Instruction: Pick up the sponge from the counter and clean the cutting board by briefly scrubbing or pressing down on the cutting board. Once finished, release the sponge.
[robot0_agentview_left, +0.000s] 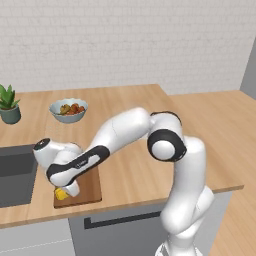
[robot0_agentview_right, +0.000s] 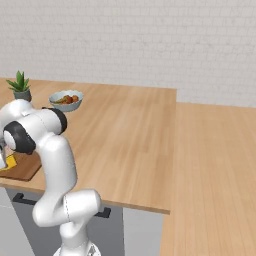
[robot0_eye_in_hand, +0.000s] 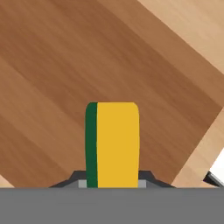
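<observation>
Near the front edge of the table (robot0_agentview_left: 130, 170), just beside the sink cut-out, the cutting board (robot0_agentview_left: 90, 187) lay flat, and the sponge (robot0_eye_in_hand: 113, 144) sat over it in the claw (robot0_eye_in_hand: 112, 181). From where I stood it looked a light, soft thing, yellow foam with a thin green scouring face down one side, the sort that gives under pressure and would spring back; I judged it best held across its thickness, as it was, so a narrow edge could meet the wood. The claw had closed to a narrow gap and pinched the sponge between its two tips, with most of the block sticking out beyond them toward the board. Whether the foam already touched the dark wood I couldn't tell. The board's corner lay close by, with paler table beyond it.
</observation>
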